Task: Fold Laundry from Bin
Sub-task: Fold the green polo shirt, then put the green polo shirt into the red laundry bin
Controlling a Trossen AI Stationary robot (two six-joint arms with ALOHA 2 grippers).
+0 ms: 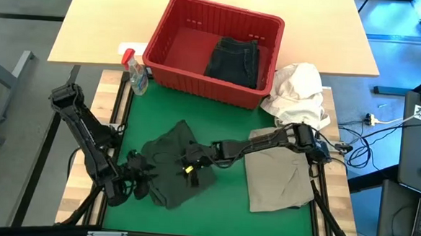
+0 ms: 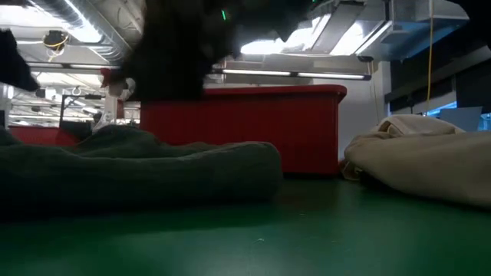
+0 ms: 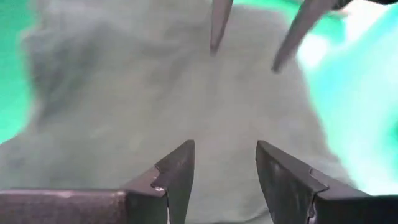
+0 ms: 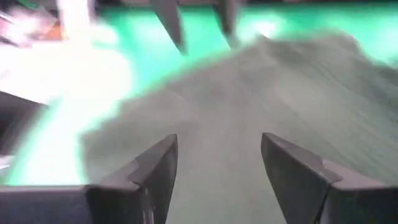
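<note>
A dark charcoal garment lies crumpled on the green mat, left of centre; the low view shows it as a low heap. My left gripper stands open over its near left part. My right gripper stands open over its right part, facing the left one. Neither has cloth between its fingers. Another dark garment lies inside the red bin beyond the mat. A khaki garment lies flat on the mat's right side.
A white cloth bundle sits beside the bin's right end, at the mat's far right corner. A small clear spray bottle with a red top stands by the bin's left end. Bare green mat shows along the near edge.
</note>
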